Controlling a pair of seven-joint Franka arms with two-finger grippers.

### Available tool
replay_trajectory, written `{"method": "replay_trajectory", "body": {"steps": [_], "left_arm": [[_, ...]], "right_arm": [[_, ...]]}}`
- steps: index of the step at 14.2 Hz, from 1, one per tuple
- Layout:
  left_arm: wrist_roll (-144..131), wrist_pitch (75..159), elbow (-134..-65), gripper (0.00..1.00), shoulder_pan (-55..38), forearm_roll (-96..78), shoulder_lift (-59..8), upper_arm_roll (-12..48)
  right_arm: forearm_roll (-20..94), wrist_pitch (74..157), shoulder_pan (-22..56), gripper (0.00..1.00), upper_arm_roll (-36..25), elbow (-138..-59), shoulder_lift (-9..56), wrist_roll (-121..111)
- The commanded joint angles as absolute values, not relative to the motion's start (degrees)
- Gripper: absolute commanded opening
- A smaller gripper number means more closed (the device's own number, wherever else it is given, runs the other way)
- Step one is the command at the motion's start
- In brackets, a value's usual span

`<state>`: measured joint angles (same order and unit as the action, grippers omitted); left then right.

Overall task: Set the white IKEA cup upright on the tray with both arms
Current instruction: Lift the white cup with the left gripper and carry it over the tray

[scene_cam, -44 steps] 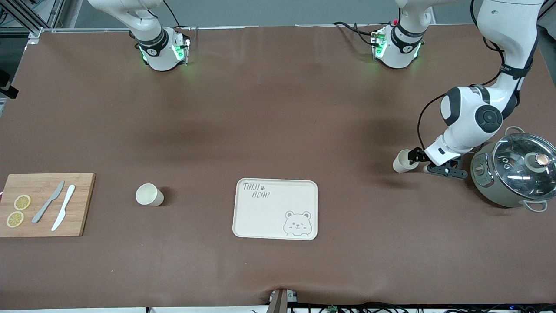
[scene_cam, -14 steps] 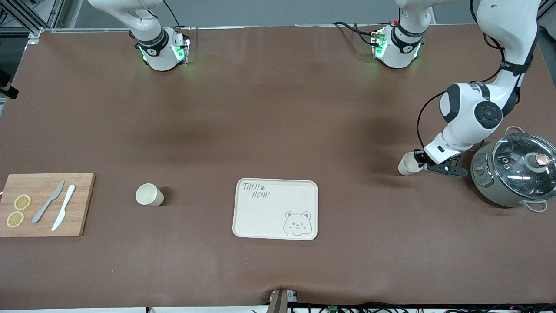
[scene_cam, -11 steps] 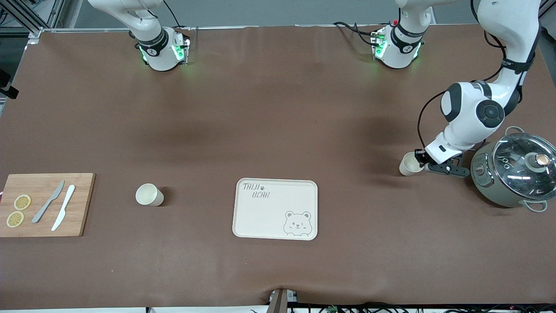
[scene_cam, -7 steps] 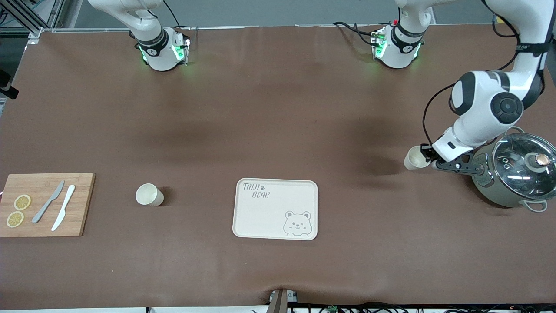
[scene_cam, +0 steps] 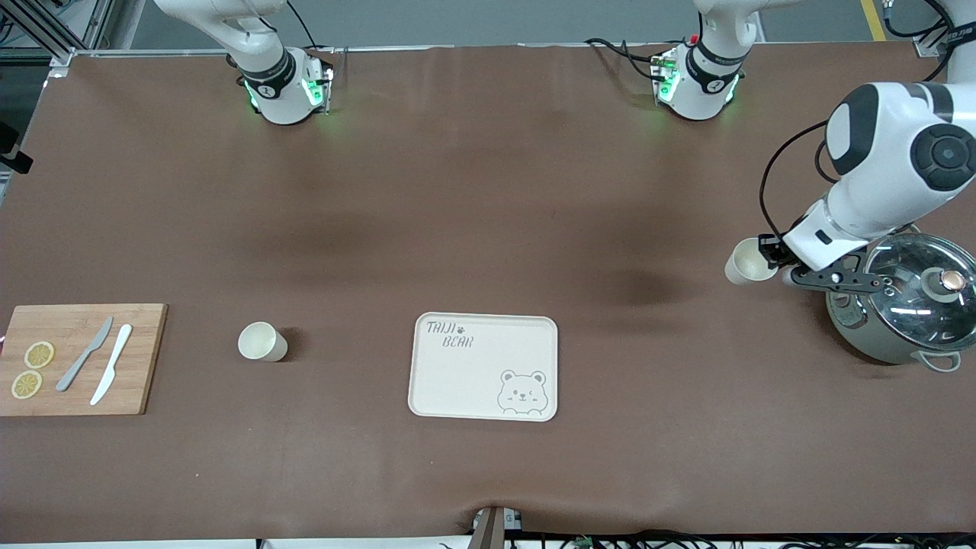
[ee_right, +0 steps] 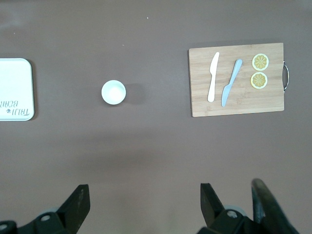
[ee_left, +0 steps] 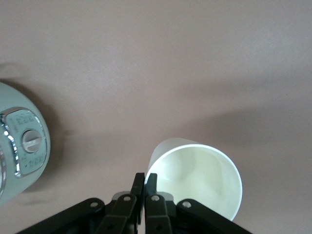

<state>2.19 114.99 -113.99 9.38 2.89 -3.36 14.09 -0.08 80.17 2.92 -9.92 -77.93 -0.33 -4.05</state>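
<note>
While the left gripper (scene_cam: 770, 255) hangs in the air over the brown table (scene_cam: 488, 191) toward the left arm's end, its fingers (ee_left: 145, 187) are pinched tight on the rim of a white cup (scene_cam: 747, 261), one finger inside the wall & one outside. That held cup is off the table, mouth up and roughly upright, w/ its shadow on the tabletop below; in the left wrist view the cup (ee_left: 200, 178) shows its empty inside. It hangs just beside a grey-green pot w/ glass lid (scene_cam: 900, 301), which stands at the left arm's end of the table.

Tray (scene_cam: 483, 366): cream, flat, bare, "TAIJI BEAR" lettering & winking bear on it, lying mid-table near the front camera, well apart from the held cup.

A second white cup (scene_cam: 261, 341) stands upright on the table between the tray and a wooden cutting board (scene_cam: 80, 358), toward the right arm's end. Board carries a grey knife (scene_cam: 84, 354), a white knife (scene_cam: 111, 364) & two lemon slices (scene_cam: 32, 369).

Right gripper (ee_right: 141, 202) waits high over the table, fingers spread wide, holding nothing; its wrist view looks down on the second cup (ee_right: 113, 92), the board (ee_right: 236, 79) & the tray edge (ee_right: 17, 90). Of the right arm, only the base (scene_cam: 282, 88) end shows in the front view.
</note>
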Motion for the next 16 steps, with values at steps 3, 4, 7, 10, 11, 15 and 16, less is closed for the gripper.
{"method": "replay_trajectory", "body": {"steps": [3, 4, 7, 10, 11, 15, 16], "left_arm": [[-0.17, 109.61, -109.78, 0.00, 9.76, 3.34, -2.02, 15.82], [-0.35, 108.64, -108.82, 0.00, 9.76, 3.25, -2.02, 15.99], [-1.49, 107.32, -106.62, 0.00, 9.67, 2.29, -2.11, 16.26], [-4.21, 107.05, -104.77, 0.00, 9.58, 2.20, -2.55, 17.83], [-5.87, 107.05, -104.16, 0.00, 9.49, 2.20, -2.81, 18.71], [-14.30, 107.05, -101.43, 0.00, 9.23, 2.28, -5.00, 23.80], [-16.33, 107.05, -100.64, 0.00, 9.14, 2.29, -5.71, 25.21]], "right_arm": [[-0.44, 80.42, 3.16, 1.00, -9.93, -77.78, -0.26, -3.69], [-0.44, 80.42, 3.16, 1.00, -9.93, -77.78, -0.26, -3.69], [-0.44, 80.42, 3.16, 1.00, -9.93, -77.78, -0.26, -3.69], [-0.44, 80.42, 3.25, 1.00, -9.93, -77.78, -0.18, -3.60], [-0.44, 80.51, 3.25, 1.00, -9.93, -77.78, -0.18, -3.60], [-0.44, 80.42, 3.25, 1.00, -9.93, -77.78, -0.18, -3.69], [-0.44, 80.42, 3.25, 1.00, -9.93, -77.78, -0.18, -3.69]]}}
